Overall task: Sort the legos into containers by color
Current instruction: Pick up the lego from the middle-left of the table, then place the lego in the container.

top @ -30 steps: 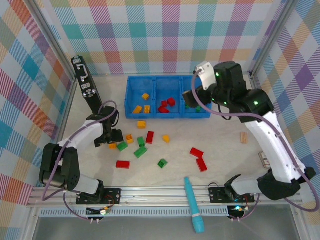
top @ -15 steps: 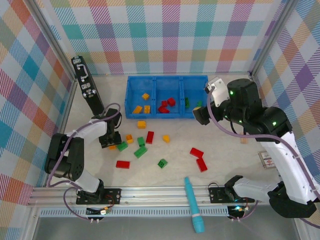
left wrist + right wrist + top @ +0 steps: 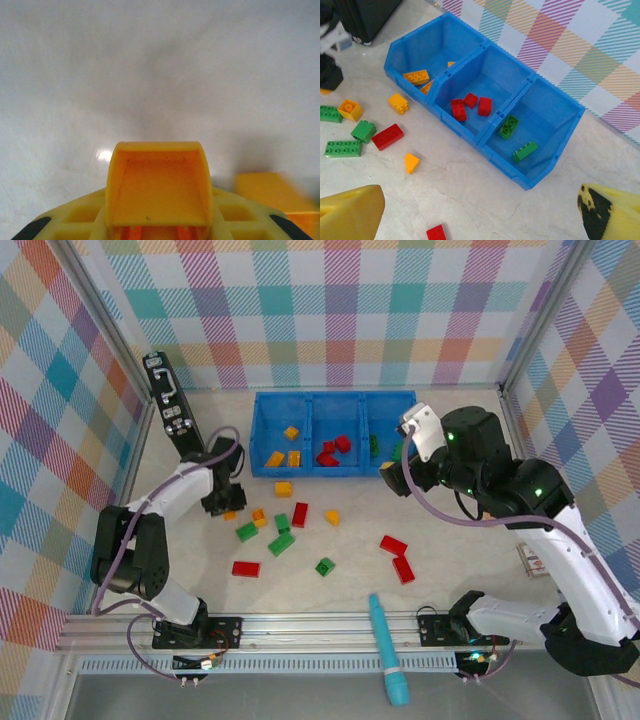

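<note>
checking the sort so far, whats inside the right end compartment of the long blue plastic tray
Two green studded plastic bricks lie inside, apart from each other. The tray's near wall hides a strip of the floor.

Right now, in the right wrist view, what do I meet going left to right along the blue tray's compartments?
orange-yellow legos → red legos → green legos, one colour in each compartment of the blue tray.

Overhead camera looks steeply down from the near side over the whole bench [image 3: 440, 560]. Right wrist eyes the blue tray [image 3: 470, 137] obliquely, shared with overhead; left wrist hugs the bench.
</note>
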{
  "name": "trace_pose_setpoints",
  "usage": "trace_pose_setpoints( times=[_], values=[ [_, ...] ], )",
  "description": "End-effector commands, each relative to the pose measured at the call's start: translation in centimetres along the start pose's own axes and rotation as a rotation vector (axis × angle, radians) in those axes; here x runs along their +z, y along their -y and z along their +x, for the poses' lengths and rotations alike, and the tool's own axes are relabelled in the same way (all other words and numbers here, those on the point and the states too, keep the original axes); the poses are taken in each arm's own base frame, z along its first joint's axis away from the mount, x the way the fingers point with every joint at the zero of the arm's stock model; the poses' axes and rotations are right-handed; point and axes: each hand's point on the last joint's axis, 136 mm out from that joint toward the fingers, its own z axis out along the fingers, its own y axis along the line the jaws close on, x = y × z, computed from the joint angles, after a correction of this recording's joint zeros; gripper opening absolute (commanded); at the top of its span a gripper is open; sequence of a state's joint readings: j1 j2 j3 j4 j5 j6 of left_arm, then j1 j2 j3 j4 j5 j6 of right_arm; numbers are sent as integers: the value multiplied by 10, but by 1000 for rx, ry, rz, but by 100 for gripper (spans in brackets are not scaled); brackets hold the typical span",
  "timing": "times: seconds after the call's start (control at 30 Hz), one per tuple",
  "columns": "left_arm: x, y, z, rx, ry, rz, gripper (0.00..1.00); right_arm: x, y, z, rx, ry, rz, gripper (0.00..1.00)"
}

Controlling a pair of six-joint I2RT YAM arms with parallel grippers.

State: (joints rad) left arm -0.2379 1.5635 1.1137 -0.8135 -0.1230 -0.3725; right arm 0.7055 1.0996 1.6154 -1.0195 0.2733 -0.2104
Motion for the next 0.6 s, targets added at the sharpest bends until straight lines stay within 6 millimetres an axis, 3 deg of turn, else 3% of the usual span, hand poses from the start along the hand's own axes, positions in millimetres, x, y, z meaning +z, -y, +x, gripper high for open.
trace_pose_setpoints(
  times=[0.0, 0.1, 0.2, 0.37, 0.57],
  values=[
    [-51, 33, -47, 38, 134, 92, 21, -5, 7, -6, -15, 44, 45, 99],
    [-80, 70, -84, 61, 225, 190, 21, -6, 5, -6, -13, 48, 35, 99],
    [-88, 104, -110, 99, 286, 233, 21, -8, 7, -8, -12, 68, 45, 99],
    [-74, 143, -133, 140, 343, 208, 22, -10, 6, -8, -28, 81, 45, 99],
    [-39, 156, -154, 143, 375, 121, 23, -10, 7, -4, -38, 82, 59, 99]
  ],
)
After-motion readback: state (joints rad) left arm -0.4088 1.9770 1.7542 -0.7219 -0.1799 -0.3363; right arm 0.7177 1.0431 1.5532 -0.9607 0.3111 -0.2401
